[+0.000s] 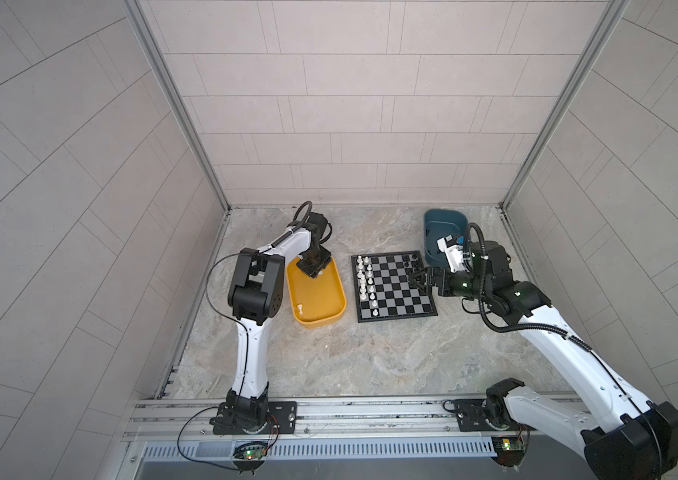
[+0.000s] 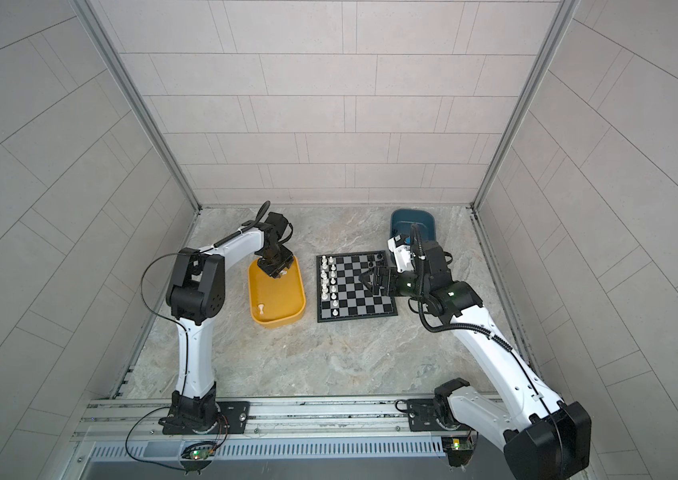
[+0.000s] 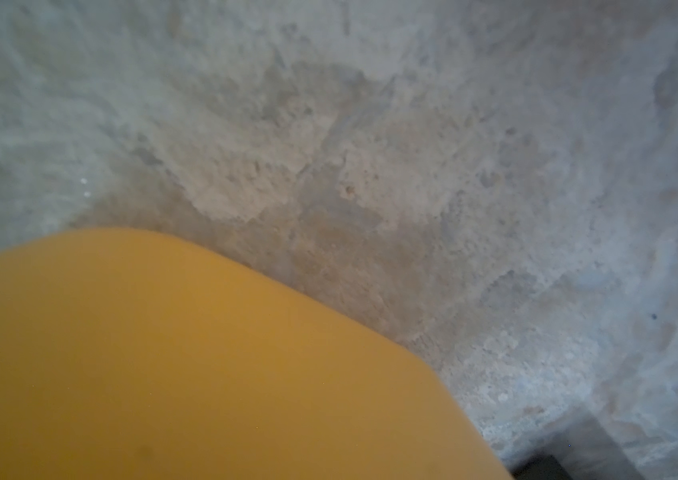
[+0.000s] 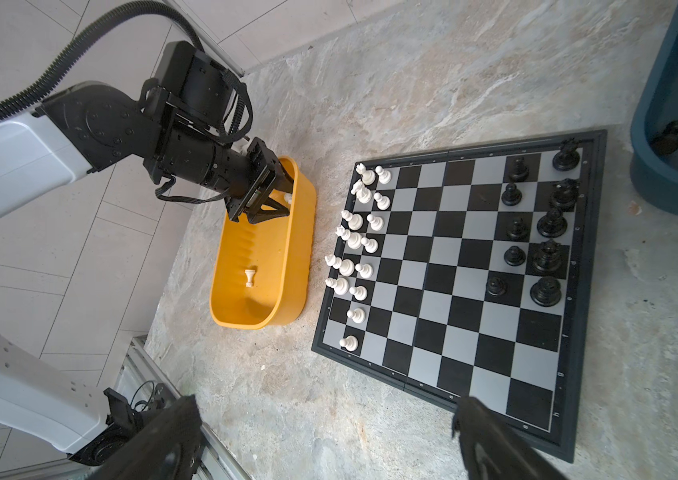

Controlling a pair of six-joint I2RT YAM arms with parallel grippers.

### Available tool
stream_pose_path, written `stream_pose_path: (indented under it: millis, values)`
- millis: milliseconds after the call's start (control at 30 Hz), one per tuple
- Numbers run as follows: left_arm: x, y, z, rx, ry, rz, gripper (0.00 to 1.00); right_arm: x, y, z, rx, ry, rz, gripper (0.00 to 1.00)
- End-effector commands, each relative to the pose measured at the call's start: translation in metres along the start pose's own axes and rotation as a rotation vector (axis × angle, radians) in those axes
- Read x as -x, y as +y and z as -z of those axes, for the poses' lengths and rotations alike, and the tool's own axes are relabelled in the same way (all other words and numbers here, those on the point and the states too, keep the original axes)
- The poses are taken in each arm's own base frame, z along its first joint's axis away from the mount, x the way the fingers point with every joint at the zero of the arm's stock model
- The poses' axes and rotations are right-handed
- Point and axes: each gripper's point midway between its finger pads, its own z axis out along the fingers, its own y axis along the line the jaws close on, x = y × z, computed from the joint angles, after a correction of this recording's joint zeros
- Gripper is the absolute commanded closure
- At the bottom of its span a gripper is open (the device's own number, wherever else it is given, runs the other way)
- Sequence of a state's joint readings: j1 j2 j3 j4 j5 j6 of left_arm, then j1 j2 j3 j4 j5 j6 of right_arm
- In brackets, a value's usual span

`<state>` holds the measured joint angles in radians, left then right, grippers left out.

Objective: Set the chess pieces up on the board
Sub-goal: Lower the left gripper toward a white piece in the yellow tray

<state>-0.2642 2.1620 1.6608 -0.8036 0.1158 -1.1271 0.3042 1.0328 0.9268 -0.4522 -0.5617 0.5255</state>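
Treat the small white plastic chess piece (image 4: 249, 277) lying in the yellow round-cornered plastic tray (image 4: 302, 249) as probably light, rigid and slippery; grip its narrow stem. The left end effector (image 4: 275, 203) is in that tray, and you cannot tell its jaw state. The right end effector (image 4: 325, 411) stands apart above the black-and-grey checked board (image 4: 453, 266).

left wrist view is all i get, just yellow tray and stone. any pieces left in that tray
Observer: Yes, one white piece sits alone at the near end of the yellow tray, apart from the left hand, which is down at the far end.
Operator: any gaps on the white side of the board
Observer: Two. On the board the white back row stops short. The two squares nearest the robot's base, behind the last two pawns, are bare.
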Motion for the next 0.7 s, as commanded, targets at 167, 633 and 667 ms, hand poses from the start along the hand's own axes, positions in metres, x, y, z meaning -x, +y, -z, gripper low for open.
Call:
stream_pose_path:
  millis: [167, 633, 667]
  values:
    - [0.018, 0.005, 0.014, 0.004, -0.065, 0.004, 0.58, 0.0, 0.003, 0.005, 0.019, -0.018, -0.007, 0.03]
    - [0.031, 0.003, 0.02, -0.021, -0.145, -0.004, 0.58, -0.002, 0.002, 0.001, 0.024, -0.007, -0.008, 0.03]
    - [0.031, 0.004, 0.018, -0.016, -0.141, -0.005, 0.59, -0.002, 0.002, 0.001, 0.023, -0.004, -0.011, 0.03]
